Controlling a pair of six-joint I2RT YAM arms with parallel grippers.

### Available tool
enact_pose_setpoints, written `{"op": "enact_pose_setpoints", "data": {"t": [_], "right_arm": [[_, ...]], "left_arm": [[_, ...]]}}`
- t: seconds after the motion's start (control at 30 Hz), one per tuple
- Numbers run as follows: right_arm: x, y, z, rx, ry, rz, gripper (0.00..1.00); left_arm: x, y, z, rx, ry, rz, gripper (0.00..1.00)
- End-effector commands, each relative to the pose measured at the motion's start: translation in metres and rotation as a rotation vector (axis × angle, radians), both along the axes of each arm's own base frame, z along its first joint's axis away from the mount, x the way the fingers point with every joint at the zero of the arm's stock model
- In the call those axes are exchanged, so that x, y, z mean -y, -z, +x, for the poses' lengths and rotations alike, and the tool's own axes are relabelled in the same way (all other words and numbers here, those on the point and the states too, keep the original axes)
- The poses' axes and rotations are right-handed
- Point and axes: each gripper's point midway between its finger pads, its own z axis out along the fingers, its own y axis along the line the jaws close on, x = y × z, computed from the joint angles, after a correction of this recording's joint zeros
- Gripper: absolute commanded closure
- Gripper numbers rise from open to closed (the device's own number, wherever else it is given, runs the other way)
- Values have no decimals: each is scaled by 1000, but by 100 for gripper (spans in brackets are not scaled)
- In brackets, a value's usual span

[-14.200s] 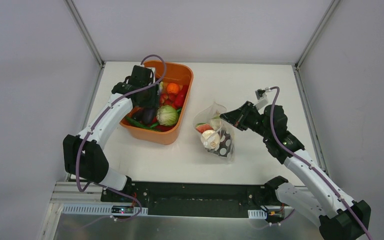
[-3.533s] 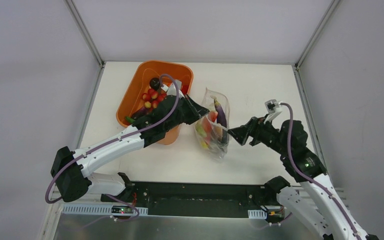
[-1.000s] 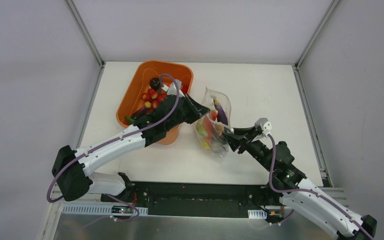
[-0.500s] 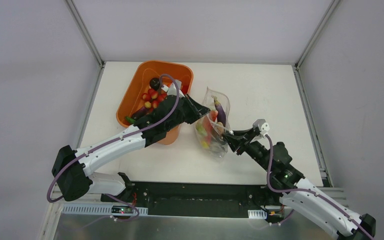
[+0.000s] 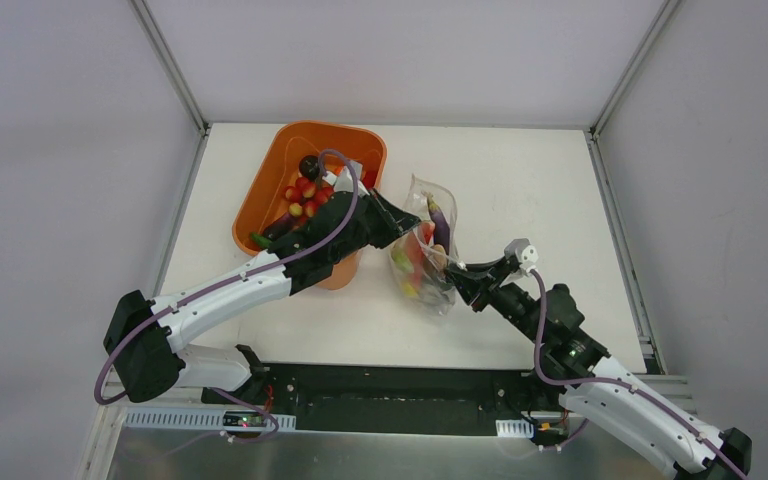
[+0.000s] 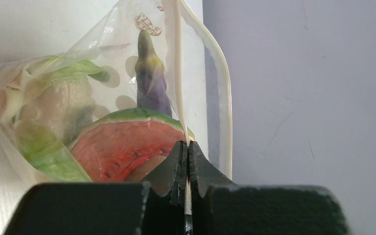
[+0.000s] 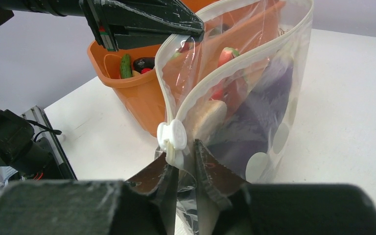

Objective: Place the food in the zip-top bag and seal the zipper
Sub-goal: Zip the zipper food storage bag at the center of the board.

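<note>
The zip-top bag (image 5: 430, 205) stands open just to the right of the orange tub (image 5: 258, 195). The main risk, as I judge it, is the mouth twisting if the two holds pull unevenly, so that the zipper (image 6: 178, 73) seals crooked or snags the eggplant (image 6: 152, 85) poking up toward it. A lesser risk is the soft film slipping free. Counted: one worktop (image 5: 530, 180), one tub, one bag, two end effectors, at least two eggplants, one melon slice (image 6: 122, 147); I cannot count the rest. The left end effector (image 6: 186, 161) is clenched on the zipper's tub-side end. The right end effector (image 7: 182, 169) is closing at the white slider (image 7: 172, 137) on the end away from the tub.
</note>
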Motion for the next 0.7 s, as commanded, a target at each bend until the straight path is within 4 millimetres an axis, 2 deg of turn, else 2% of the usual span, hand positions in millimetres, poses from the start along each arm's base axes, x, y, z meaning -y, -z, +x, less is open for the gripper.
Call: {"op": "enact_pose_setpoints", "data": {"t": [0.0, 0.07, 0.13, 0.2, 0.5, 0.67], "right_arm": [[-3, -12, -3, 23, -21, 36, 83], [-2, -14, -3, 25, -15, 46, 86], [-1, -16, -4, 29, -16, 53, 76], [-1, -15, -5, 27, -18, 50, 74], [-1, -14, -5, 29, -22, 44, 100], [-1, -17, -5, 34, -22, 48, 100]], "left_arm": [[-4, -27, 3, 52, -20, -73, 100], [-5, -28, 3, 54, -23, -76, 100], [-5, -28, 4, 56, -27, -77, 100], [-5, -29, 4, 57, -27, -78, 100], [-5, -29, 3, 56, -26, -85, 100], [-6, -32, 2, 65, -21, -93, 100]]}}
